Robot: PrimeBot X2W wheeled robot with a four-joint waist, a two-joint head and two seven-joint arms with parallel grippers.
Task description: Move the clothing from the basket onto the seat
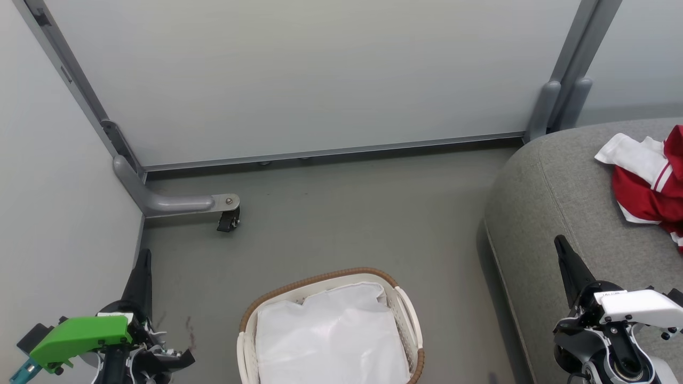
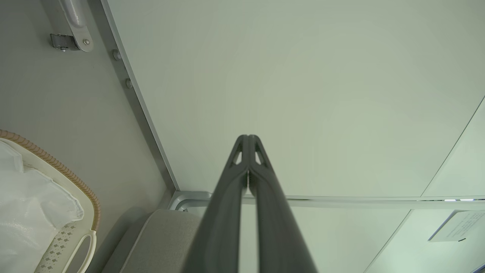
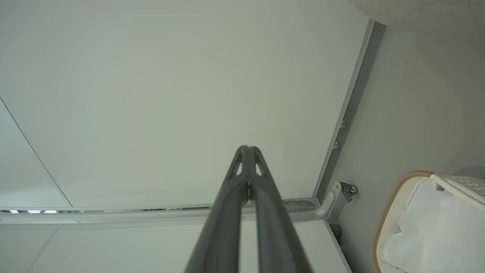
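Red-and-white clothing (image 1: 640, 197) on grey seat (image 1: 555, 202), white-lined basket (image 1: 320, 278) on floor (image 1: 347, 213)

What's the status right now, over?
Left pincer, right pincer shut, empty. Clothing on the seat; basket down to its white liner. Nothing in the way.

One basket (image 1: 320, 278), one seat (image 1: 560, 192), one clothing heap (image 1: 640, 192), two end effectors (image 1: 144, 255) (image 1: 559, 241)

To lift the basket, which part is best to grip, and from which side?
Probably the side handle of the basket nearest the right gripper, taken from above: it is a thin open loop standing off the wall, so one finger could slip through.
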